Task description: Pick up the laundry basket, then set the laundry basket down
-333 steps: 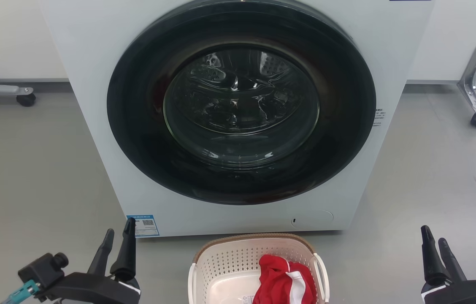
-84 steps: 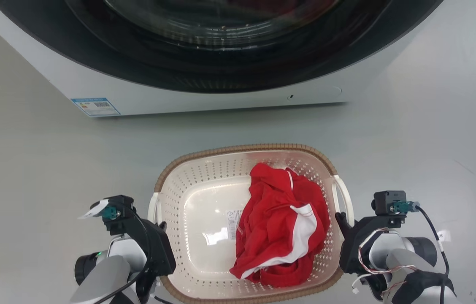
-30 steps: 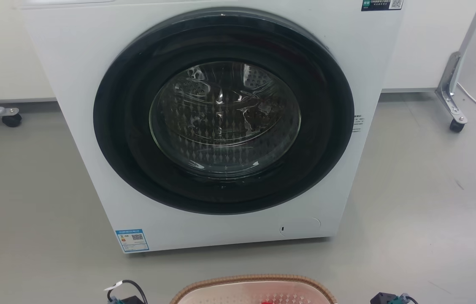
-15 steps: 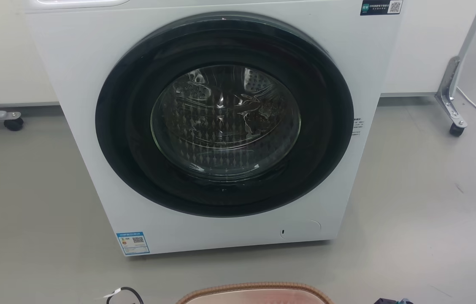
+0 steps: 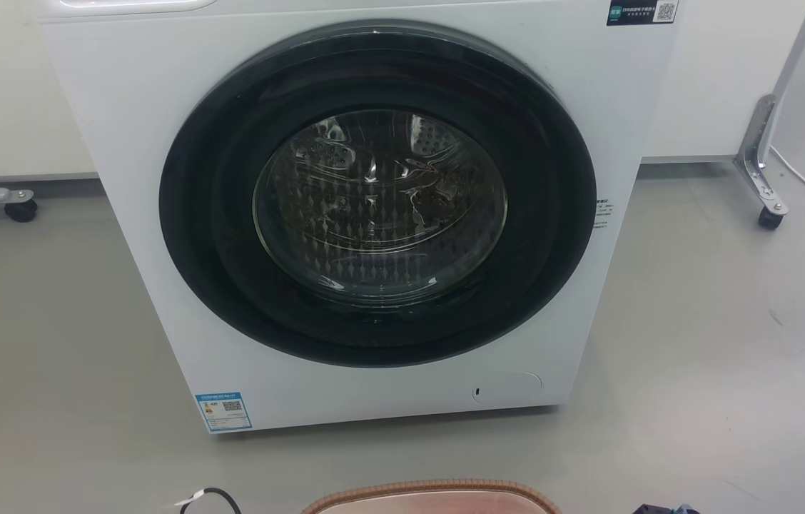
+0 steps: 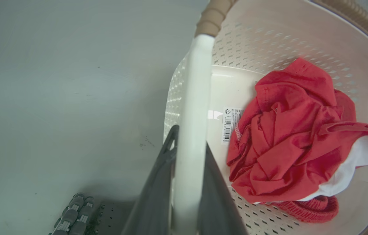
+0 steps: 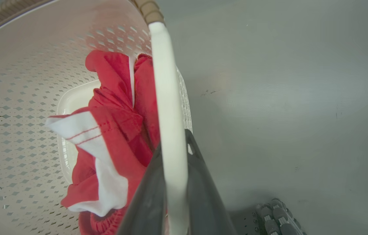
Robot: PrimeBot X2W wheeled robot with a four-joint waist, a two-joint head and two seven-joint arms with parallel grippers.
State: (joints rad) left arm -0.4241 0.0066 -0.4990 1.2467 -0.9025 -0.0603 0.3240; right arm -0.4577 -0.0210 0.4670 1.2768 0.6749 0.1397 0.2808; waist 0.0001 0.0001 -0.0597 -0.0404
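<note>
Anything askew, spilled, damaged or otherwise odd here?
Nothing stands out. The left claw and right claw are each shut on a white side handle of the laundry basket, the red-and-white garment lies crumpled inside it, and the washing machine door is closed.

Setting: you face a test-room laundry corner | front-loading washing machine [image 5: 131,143] stands on bare grey floor [image 5: 716,321] | castor-footed metal frames [image 5: 761,168] flank it against plain white walls [image 5: 10,86]

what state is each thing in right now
laundry basket, upright, gripped at both sides
left gripper, shut on the laundry basket
right gripper, shut on the laundry basket
red garment, crumpled inside the laundry basket
washing machine door, shut
</note>
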